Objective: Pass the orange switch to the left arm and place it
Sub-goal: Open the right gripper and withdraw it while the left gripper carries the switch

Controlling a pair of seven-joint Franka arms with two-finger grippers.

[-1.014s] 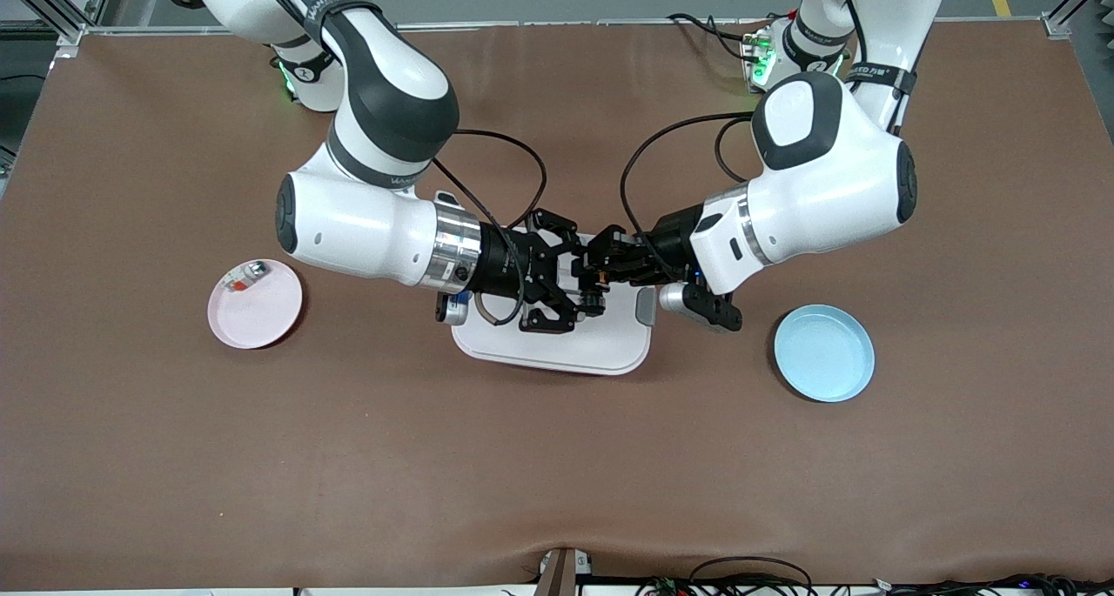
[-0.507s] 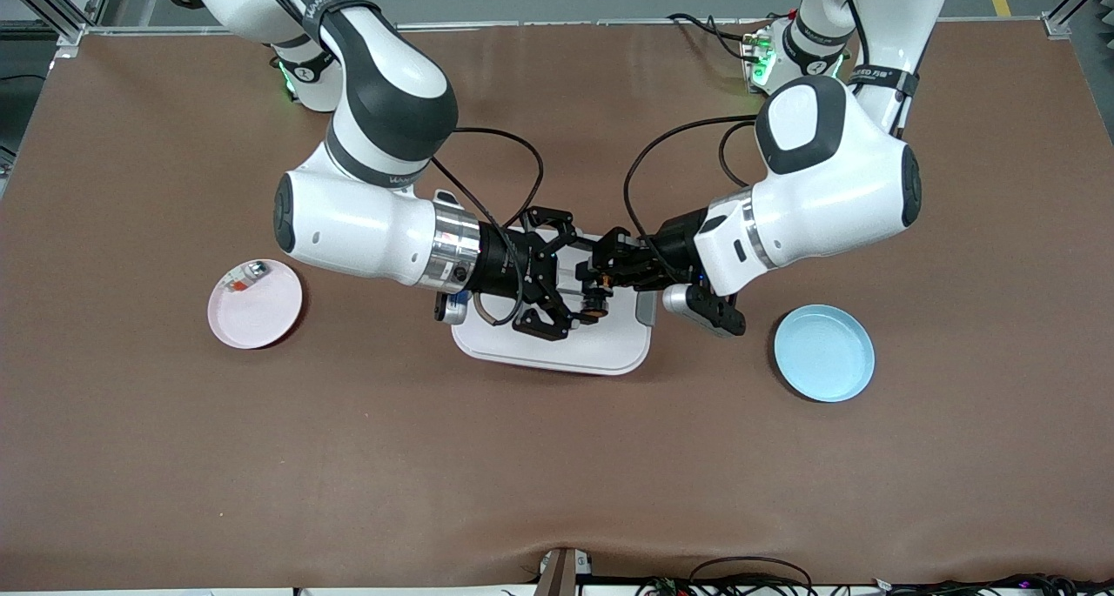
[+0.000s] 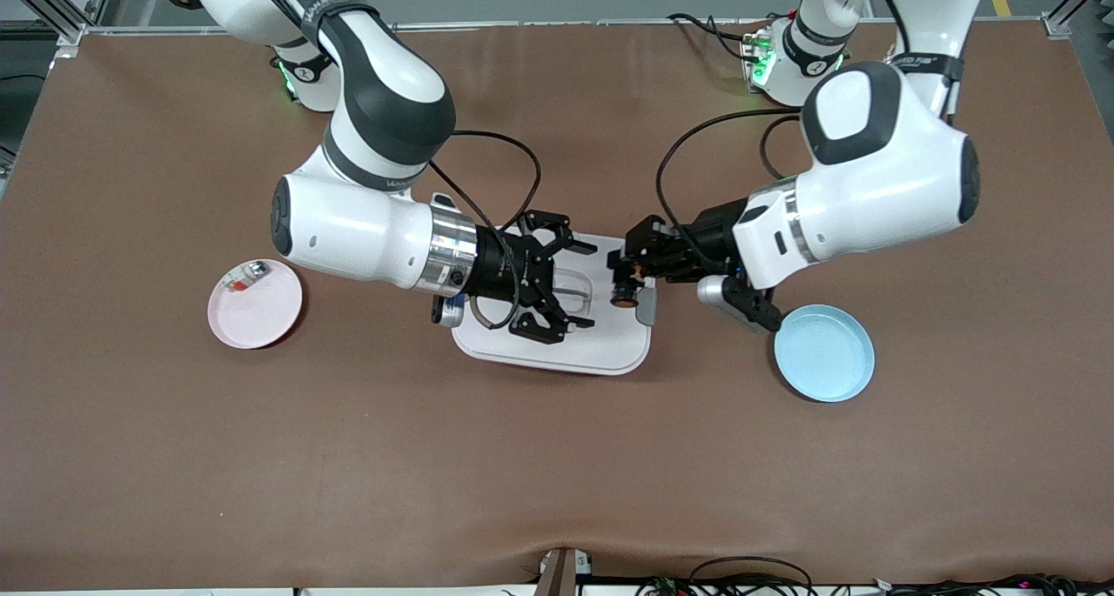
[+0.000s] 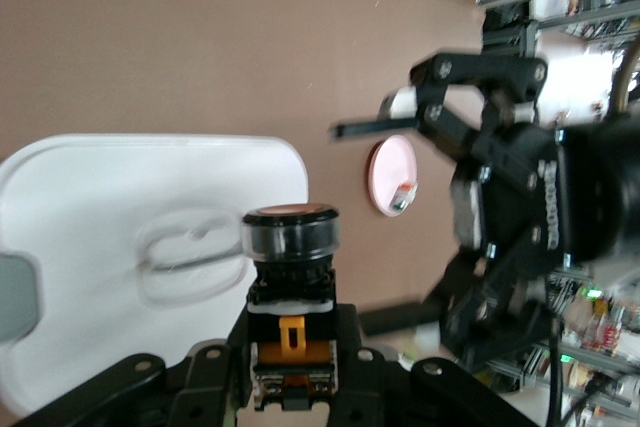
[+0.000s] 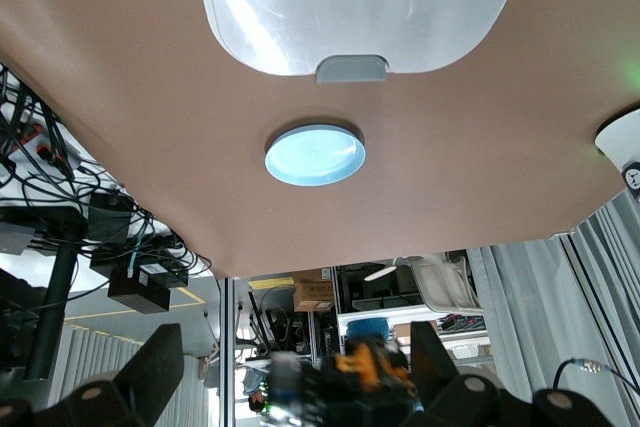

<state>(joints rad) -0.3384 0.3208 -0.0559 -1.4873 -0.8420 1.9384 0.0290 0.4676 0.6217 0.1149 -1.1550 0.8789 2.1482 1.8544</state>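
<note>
**Left hand carries the switch over the box's end; right hand gapes above the lid**

Front view: the left hand (image 3: 628, 276), just right of frame centre, grips the orange switch (image 3: 623, 298) over the edge of the box (image 3: 609, 348) by its grey latch (image 3: 645, 305). The switch's long axis runs roughly up-down in the frame, its round orange-faced cap at the lower end. The right hand (image 3: 581, 284), at centre, hangs over the lid with its fingers (image 3: 578, 323) spread wide, holding nothing. A pink plate (image 3: 261, 318) sits at middle left and a blue plate (image 3: 823, 352) at lower right, both on the brown tabletop (image 3: 557, 457). The black band on the right arm bears white lettering, too small to read surely.

Left wrist view: the switch (image 4: 291, 302) stands at lower centre, clamped at its black body, which shows an orange tab. Its clear collar and black-rimmed orange cap point to the top of the frame. The box (image 4: 120, 277) fills the left; the right hand (image 4: 390, 217) is at the right, wide open.

Right wrist view: the box (image 5: 300, 17) spans the top, the blue plate (image 5: 315, 155) is at centre, and the switch (image 5: 372, 367) is a blurred orange patch at the bottom.
</note>
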